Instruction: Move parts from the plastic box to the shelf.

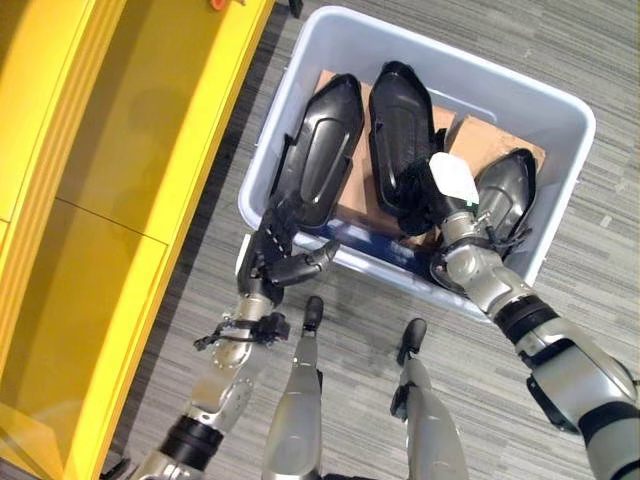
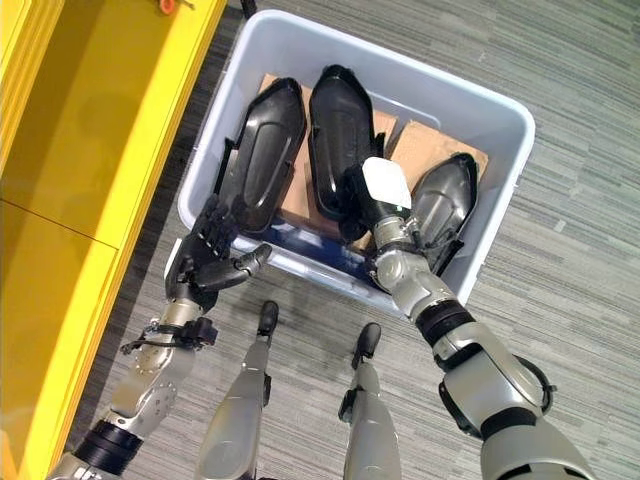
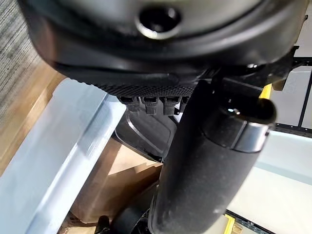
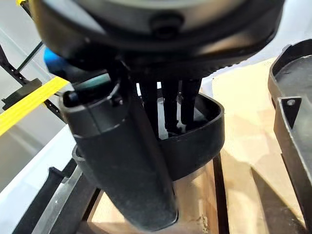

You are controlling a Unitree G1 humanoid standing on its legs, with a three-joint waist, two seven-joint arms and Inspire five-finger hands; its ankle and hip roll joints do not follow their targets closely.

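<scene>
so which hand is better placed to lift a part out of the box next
Right. The right hand is already inside the plastic box, fingers reaching into the middle black part. The left hand sits at the box's near rim.

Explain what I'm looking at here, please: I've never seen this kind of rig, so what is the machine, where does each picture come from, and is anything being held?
This is a humanoid robot looking down at its own arms. The two wide pictures come from a stereo camera on its head; the two close ones come from cameras on its wrists.

On the grey floor stands a pale plastic box holding three black moulded parts on brown cardboard. A yellow shelf stands to the robot's left.

The left robot hand reaches over the box's near rim at the leftmost part, fingers open, with no clear grip yet. The right robot hand is inside the box; its wrist view shows its fingers dipping into the end of the middle part, thumb outside the wall, apparently pinching it. The third part lies untouched.
</scene>
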